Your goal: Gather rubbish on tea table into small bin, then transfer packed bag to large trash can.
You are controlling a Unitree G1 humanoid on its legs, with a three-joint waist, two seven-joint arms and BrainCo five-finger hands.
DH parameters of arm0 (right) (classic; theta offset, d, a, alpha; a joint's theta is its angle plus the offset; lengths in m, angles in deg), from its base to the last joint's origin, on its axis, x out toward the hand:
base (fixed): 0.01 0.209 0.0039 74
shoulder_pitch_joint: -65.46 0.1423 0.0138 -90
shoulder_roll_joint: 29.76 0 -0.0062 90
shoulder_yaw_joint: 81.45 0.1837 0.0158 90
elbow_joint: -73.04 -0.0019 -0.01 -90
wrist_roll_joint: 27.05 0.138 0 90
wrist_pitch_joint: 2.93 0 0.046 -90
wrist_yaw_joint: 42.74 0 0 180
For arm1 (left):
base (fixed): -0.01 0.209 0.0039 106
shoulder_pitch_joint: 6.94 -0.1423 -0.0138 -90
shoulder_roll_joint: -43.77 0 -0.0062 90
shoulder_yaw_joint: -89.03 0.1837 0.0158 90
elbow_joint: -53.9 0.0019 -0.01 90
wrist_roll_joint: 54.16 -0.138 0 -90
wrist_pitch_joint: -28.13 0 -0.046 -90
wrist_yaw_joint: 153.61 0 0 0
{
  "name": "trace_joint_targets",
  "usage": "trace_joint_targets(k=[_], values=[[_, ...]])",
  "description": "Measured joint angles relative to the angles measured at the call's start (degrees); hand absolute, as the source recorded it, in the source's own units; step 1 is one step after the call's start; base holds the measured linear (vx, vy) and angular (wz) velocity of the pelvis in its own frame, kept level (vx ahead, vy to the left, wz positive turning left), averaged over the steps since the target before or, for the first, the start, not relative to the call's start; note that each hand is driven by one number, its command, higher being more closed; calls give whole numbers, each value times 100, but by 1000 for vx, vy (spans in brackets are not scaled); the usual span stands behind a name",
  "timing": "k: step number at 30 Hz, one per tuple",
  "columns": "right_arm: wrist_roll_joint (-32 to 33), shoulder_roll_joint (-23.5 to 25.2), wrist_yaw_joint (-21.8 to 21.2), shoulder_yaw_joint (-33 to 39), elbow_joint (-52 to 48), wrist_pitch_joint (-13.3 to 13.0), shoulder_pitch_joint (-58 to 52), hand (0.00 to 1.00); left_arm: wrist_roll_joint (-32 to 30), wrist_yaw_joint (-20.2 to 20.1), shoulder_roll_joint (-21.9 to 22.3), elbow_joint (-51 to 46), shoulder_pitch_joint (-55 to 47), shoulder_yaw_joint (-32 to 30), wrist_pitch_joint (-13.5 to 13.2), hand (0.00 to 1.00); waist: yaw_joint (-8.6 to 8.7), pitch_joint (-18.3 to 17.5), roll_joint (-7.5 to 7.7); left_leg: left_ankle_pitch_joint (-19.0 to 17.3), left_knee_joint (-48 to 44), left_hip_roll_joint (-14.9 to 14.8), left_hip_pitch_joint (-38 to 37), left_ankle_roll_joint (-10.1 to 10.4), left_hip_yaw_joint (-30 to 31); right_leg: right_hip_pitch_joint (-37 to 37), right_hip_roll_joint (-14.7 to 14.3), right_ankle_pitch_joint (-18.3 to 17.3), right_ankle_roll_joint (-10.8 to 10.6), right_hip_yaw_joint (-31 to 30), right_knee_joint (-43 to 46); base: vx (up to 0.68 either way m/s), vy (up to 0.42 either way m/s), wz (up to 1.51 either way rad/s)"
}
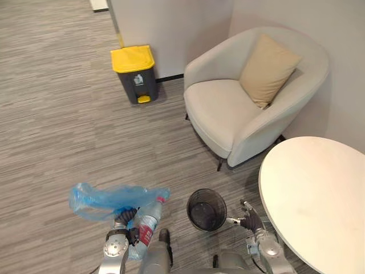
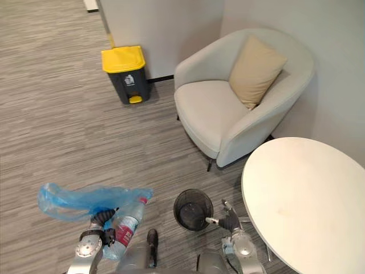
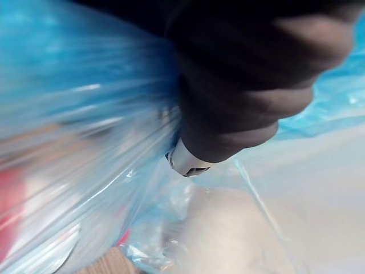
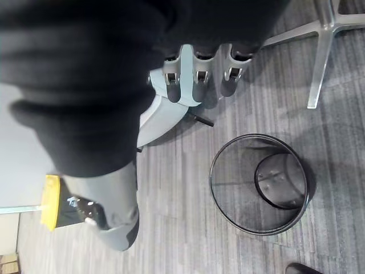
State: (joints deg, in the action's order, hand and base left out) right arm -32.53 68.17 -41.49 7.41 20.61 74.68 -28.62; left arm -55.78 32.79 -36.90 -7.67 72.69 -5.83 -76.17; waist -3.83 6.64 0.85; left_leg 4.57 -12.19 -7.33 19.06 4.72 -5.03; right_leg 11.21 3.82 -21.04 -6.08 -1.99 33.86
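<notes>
2 head eyes look down; right wrist, close, shares mesh bin [image 4: 259, 191]

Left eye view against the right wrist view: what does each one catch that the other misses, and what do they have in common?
The left eye view adds the left hand gripping a blue bag with a bottle inside, the cushion and the round table top. The right wrist view adds the table's metal foot and a look straight down into the mesh bin, which looks empty. Shared: that bin, the yellow-lidded trash can, the armchair and the right hand.
</notes>
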Motion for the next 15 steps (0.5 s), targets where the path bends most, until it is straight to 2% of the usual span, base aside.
trace_joint_targets(k=[1, 2, 3, 4, 5, 6, 7, 8, 9, 10, 11, 12, 13, 14, 15], values=[[52, -19, 1, -3, -134, -21, 35, 0, 1, -3, 32, 9, 22, 20, 6, 100, -29, 58, -20, 156, 63, 3, 109, 23, 29, 38, -17, -174, 243, -5, -137, -306, -242, 25], [93, -81, 12, 6, -182, -16, 65, 0, 4, -12, 129, 13, 18, 56, 26, 100, -1, 145, -163, 403, 255, -64, 117, 57, 211, 67, -124, -117, 300, 183, -90, -291, -188, 47], [100, -97, 12, 3, -196, -13, 34, 0, 4, -16, 167, 5, 19, 106, 27, 100, -9, 156, -202, 472, 379, -92, 100, 86, 283, 98, -193, -94, 342, 246, -66, -292, -174, 62], [121, -106, 14, -5, -198, -8, -13, 0, 18, -10, 207, -65, -68, 172, 31, 100, -17, 171, -260, 452, 597, -177, 82, 122, 362, 94, -288, -36, 437, 444, -65, -252, -144, 56], [147, -111, 37, -1, -181, 4, -39, 0, 93, -11, 192, -134, -135, 234, 30, 100, -10, 198, -286, 220, 808, -248, 46, 202, 314, 21, -295, 129, 587, 625, -252, -252, -104, 69], [149, -110, 74, 34, -169, 5, -38, 0, 98, -13, 185, -135, -102, 245, 30, 100, 16, 261, -225, 90, 669, -263, 117, 119, 238, 6, -248, 241, 689, 785, -420, -289, -98, 83], [154, -53, 142, 105, -168, 20, -25, 0, 98, -21, 156, -147, 17, 263, 32, 100, 7, 310, -158, 53, 151, -205, 337, 23, 96, -12, -100, 372, 763, 980, -549, -233, -59, 91], [164, -64, 200, 142, -169, 34, -14, 0, 97, -33, 126, -201, 42, 272, 32, 100, 36, 359, -38, -39, -488, -62, 466, -95, -130, -4, 82, 505, 758, 1163, -680, -210, -72, 87], [169, -80, 223, 138, -168, 35, -21, 0, 96, -35, 121, -237, 41, 274, 31, 100, 66, 360, -7, -148, -800, -48, 477, -199, -246, -15, 138, 569, 760, 1242, -762, -151, -49, 76], [184, -94, 234, 137, -167, 36, -26, 0, 96, -36, 119, -271, 27, 275, 27, 100, 131, 353, -3, -332, -1154, -63, 431, -348, -358, -55, 193, 655, 734, 1359, -905, -145, 6, 85], [206, -94, 239, 162, -159, 36, -64, 0, 95, -67, 115, -199, 42, 300, 32, 100, 165, 334, -53, -694, -1507, -147, 201, -361, -548, -102, 289, 783, 687, 1590, -1072, -122, 40, 84], [208, -90, 239, 194, -132, 36, -75, 0, 95, -100, 116, -170, 59, 312, 34, 100, 169, 331, -58, -788, -1565, -217, 63, -335, -662, -97, 314, 815, 657, 1668, -1109, -115, 133, 97], [210, -91, 240, 259, -24, 38, -90, 0, 93, -132, 112, -119, 93, 333, 34, 100, 205, 288, -137, -1081, -1508, -355, -219, -253, -848, -89, 371, 868, 582, 1862, -1170, -45, 145, 76], [212, -91, 240, 310, 49, 41, -111, 0, 94, -133, 103, -56, 134, 332, 34, 100, 256, 270, -167, -1172, -1371, -411, -352, -220, -973, -88, 415, 888, 540, 1992, -1194, -42, 205, 103], [220, -28, 247, 365, 218, 55, -67, 0, 93, -131, 36, 131, 255, 323, 40, 100, 290, 291, -172, -1196, -928, -343, -488, -71, -1125, -100, 487, 950, 408, 2133, -1261, -24, 162, 69]])
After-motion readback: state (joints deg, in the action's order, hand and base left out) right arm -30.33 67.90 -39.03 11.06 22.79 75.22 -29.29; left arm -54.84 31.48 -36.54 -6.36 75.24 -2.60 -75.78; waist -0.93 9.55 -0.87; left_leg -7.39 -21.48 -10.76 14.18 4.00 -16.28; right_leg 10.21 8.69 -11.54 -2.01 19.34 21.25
